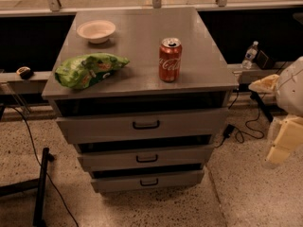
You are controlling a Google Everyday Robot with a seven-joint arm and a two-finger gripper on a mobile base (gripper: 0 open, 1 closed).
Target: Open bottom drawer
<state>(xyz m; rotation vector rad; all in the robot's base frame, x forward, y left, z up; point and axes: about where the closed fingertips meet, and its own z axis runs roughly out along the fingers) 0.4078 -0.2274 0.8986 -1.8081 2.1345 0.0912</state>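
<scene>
- The table (142,51) is a grey metal one with three drawers under its top.
- A red cola can (169,59) stands upright on the table top, near the front and a bit to the right side.
- A green chip bag (90,70) lies on the table top to the left of the cola can, well apart from it.
- A small pale bowl (96,30) sits behind and to the left of the cola can, near the back of the table.
- The bottom drawer (118,182) is straight below the cola can, right down by the floor. It is the lowest and smallest of the three.
- The bottom drawer looks pushed in. A dark gap shows above its front, and its little black handle (149,182) is in the middle.
- The middle drawer (109,160) and the top drawer (94,126) sit between the bottom drawer and the cola can.
- The gripper (282,143) is far to the right of the cola can and lower down, at the edge of the view. It hangs beside the table and touches nothing.
- It is a blurry cream shape, and it is spread wide.
- A water bottle (249,55) stands on a ledge to the right of the cola can, past the table's edge.
- Black cables (244,126) lie on the speckled floor (246,193), below and right of the cola can.
</scene>
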